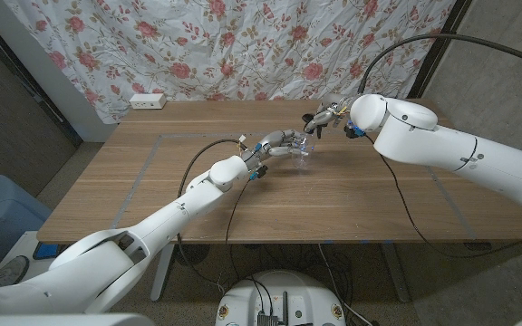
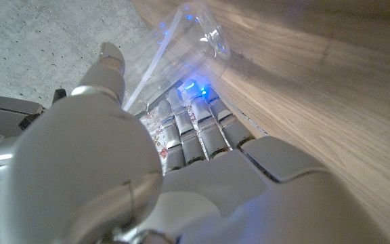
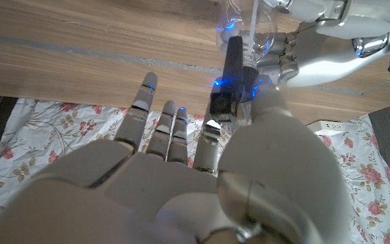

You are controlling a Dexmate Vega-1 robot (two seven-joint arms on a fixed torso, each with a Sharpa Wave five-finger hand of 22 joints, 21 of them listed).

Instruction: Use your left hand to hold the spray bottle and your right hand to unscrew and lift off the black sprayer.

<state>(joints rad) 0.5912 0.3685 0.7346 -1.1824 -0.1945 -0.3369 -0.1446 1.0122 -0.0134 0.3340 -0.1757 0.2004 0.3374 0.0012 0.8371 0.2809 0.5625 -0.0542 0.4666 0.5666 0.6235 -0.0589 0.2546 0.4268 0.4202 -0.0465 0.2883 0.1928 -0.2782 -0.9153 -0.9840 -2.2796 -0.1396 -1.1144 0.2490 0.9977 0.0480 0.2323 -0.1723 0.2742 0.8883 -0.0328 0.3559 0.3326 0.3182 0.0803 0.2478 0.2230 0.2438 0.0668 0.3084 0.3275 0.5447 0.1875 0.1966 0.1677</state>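
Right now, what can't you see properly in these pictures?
- Head view: the spray bottle is tiny and clear, half hidden by the left hand.
- Right wrist view: the right hand covers the black sprayer's base, so I cannot tell whether it is unscrewed.

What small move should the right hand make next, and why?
Probably keep twisting the black sprayer: the right hand pinches it on the clear bottle, which the left hand grips, and it looks not yet lifted clear.
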